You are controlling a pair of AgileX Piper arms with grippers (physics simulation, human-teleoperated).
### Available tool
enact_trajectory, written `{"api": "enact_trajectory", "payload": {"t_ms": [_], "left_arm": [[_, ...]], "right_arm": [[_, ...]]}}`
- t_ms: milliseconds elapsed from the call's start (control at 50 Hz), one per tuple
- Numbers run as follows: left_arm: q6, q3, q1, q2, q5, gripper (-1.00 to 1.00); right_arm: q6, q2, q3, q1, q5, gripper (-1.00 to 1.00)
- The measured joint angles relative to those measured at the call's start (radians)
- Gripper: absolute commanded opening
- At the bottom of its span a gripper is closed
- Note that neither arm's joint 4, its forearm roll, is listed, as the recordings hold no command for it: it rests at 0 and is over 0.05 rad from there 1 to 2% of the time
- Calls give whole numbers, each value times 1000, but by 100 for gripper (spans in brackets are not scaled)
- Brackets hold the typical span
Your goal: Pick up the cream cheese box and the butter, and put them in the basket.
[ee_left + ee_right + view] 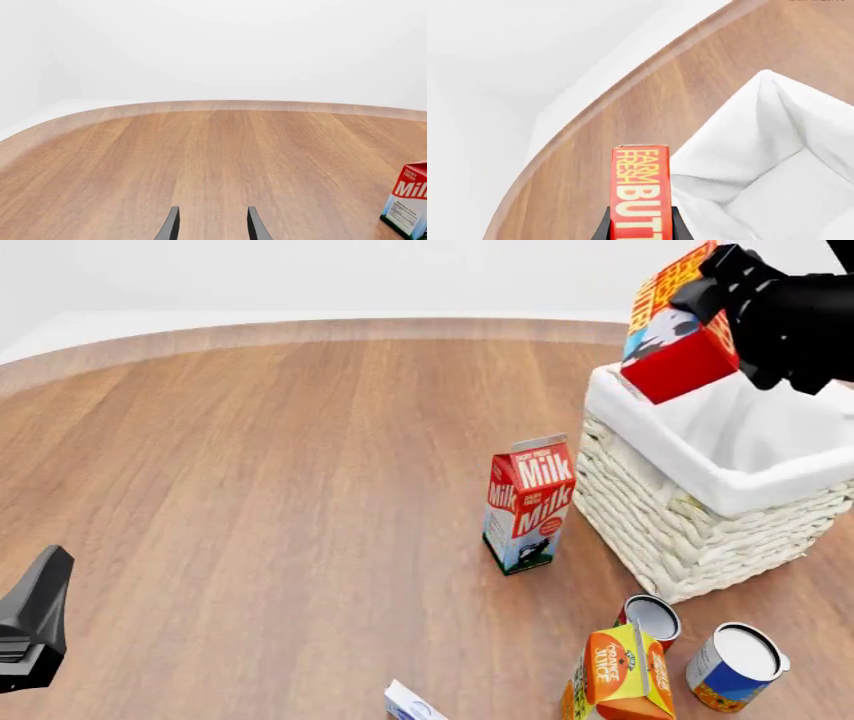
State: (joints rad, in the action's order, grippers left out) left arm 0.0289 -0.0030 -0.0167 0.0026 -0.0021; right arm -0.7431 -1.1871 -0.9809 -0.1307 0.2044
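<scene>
The butter (pixel 678 325), a stiff, light carton, is being clamped across its narrow faces by the right pincer (pixel 640 220), tilted above the basket (pixel 694 530) rim just below; a moderate squeeze is probably sufficing.

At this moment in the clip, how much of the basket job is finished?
Nothing is visibly in the basket yet. In hand: the right gripper holds the butter tilted above the basket's far-left corner. Left: dropping it in, then the cream cheese box, lying at the table's near edge; the left gripper is open and idle.
</scene>
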Motion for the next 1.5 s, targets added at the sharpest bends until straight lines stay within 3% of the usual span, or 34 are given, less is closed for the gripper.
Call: {"api": "enact_trajectory", "payload": {"t_ms": [260,560,920,1500], "left_arm": [[0,0,0,0,0,100],[0,0,0,0,0,100],[0,0,0,0,0,100],[0,0,0,0,0,100]], "right_arm": [[-39,-16,5,85,-16,-100],[-47,-34,13,171,-30,-100],[-27,-58,33,227,-41,-100],[28,-96,62,252,-54,-100]]}}
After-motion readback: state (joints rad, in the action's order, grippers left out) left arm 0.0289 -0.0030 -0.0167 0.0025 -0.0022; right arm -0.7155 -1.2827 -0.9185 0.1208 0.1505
